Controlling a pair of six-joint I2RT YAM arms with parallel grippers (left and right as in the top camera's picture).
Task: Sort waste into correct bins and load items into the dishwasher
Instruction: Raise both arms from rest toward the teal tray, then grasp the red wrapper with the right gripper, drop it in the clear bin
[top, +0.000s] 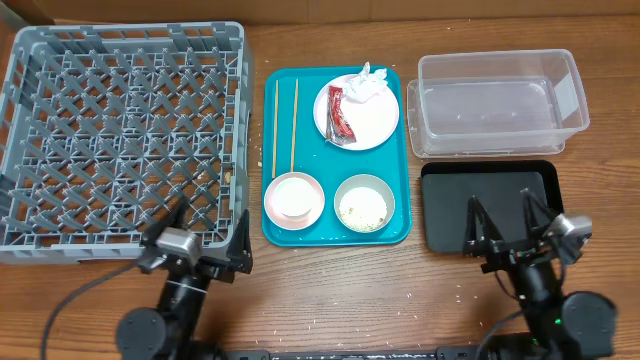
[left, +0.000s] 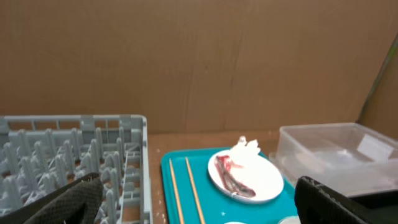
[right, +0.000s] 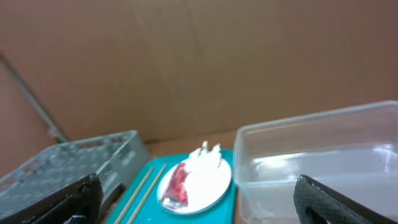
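Waste goes first, as a judgement from the layout: nothing is sorted and no item is in the dish rack (top: 120, 130) yet. The left claw (top: 212, 218) hangs over the rack's near edge and the right claw (top: 500, 205) over the black tray (top: 445, 200). Both stand wide apart and empty.

The napkin (top: 368, 82) and the red wrapper (top: 340, 115) lie on the plate (top: 378, 128) at the far right of the teal tray (top: 402, 160), just beside the clear tub (top: 570, 95).

Use the right claw, which is nearer. Descend on the napkin's raised crumple from above, close lightly, and lift straight so the plate does not slide. Take the wrapper by one end, jaws low to the plate.

The grey-green bowl (top: 345, 192) holds crumbs (top: 361, 208); tip it over a bin before racking. Leave the chopsticks (top: 285, 125), the pink bowl (top: 272, 208) and the white cup (top: 294, 198) seated in it until the waste is cleared.
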